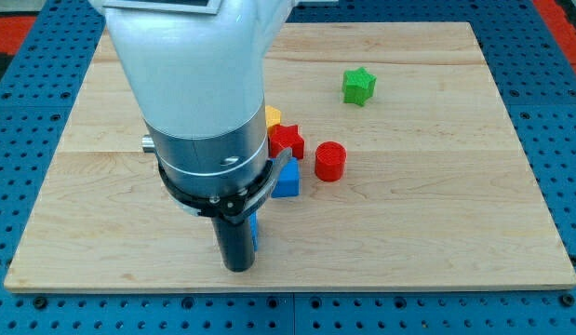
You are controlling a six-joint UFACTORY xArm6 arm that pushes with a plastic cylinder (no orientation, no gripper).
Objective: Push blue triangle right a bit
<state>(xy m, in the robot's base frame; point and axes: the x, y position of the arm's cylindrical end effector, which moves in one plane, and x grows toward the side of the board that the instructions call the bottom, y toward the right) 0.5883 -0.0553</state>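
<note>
Wooden surface (436, 214): my tip (237, 268), which has no jaws, is at the blue triangle's (254, 231) near side, below-left of the red cylinder (330, 161), apparently ready to nudge rightward.

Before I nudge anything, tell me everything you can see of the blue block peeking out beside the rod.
Only a thin blue sliver shows, at the right edge of the dark rod, low on the wooden board. The arm hides the rest, so its shape cannot be told. My tip sits just below and left of it; whether they touch is unclear.
</note>
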